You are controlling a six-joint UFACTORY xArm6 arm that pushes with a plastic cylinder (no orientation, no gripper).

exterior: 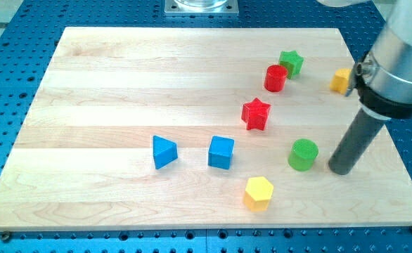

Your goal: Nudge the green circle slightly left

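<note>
The green circle (303,154) is a short green cylinder lying on the wooden board (121,84) at the lower right. My tip (342,169) rests on the board just to the right of the green circle, with a small gap between them. The dark rod rises from the tip toward the view's upper right, into the arm's grey body.
A yellow hexagon (258,192) lies below-left of the green circle. A blue cube (221,152) and a blue triangle (164,152) lie to its left. A red star (256,114), a red cylinder (275,78) and a green star (290,62) lie above. A yellow block (341,81) sits near the right edge.
</note>
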